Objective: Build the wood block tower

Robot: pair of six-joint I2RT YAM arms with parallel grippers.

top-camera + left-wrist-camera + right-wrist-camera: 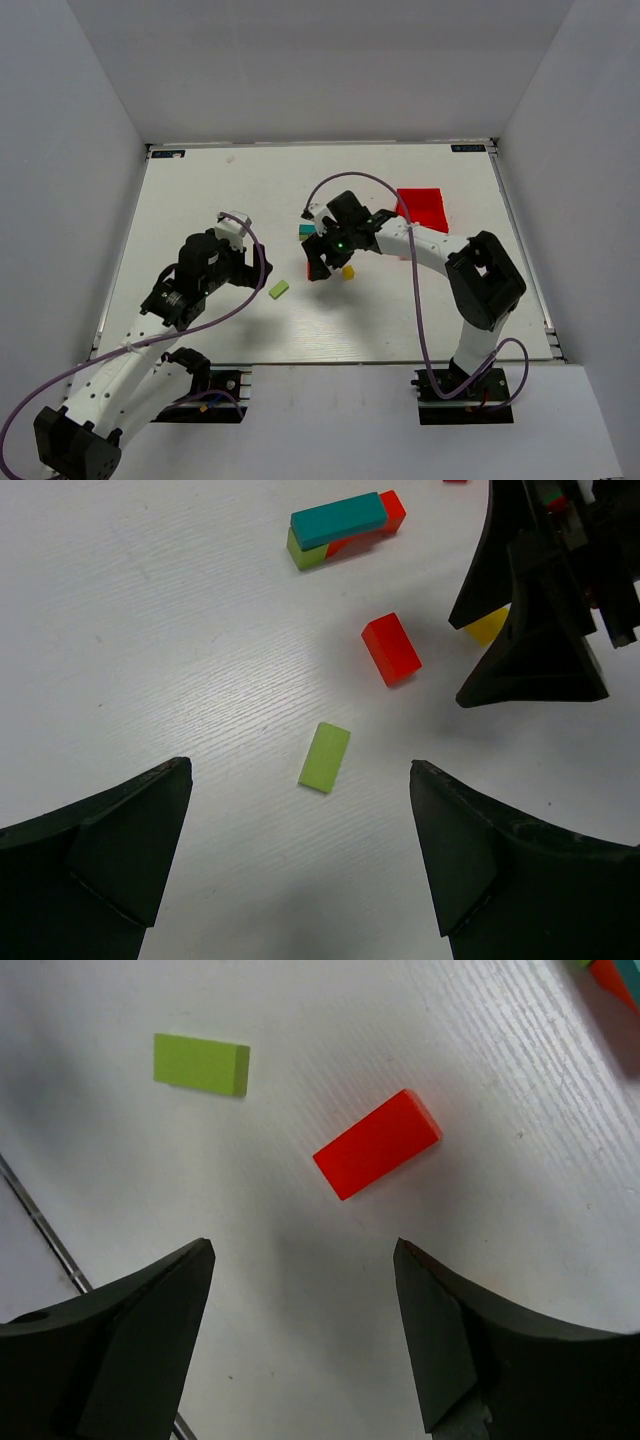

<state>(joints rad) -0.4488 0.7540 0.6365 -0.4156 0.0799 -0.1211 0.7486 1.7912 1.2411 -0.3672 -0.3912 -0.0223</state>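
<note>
Wood block tower (340, 528): part-built, table ctr, just far-left of right gripper (302, 1260).
Right gripper: open, nothing held; nearer arm.
Red block (378, 1144): just ahead, long axis diag. to jaws.
Left gripper (290, 800): opened wide, nothing held.

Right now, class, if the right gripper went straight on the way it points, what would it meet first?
Most likely the red block, lying on the table just ahead of the open right gripper. The lime green block lies off that line. Depth is unclear; it may touch table first.
</note>
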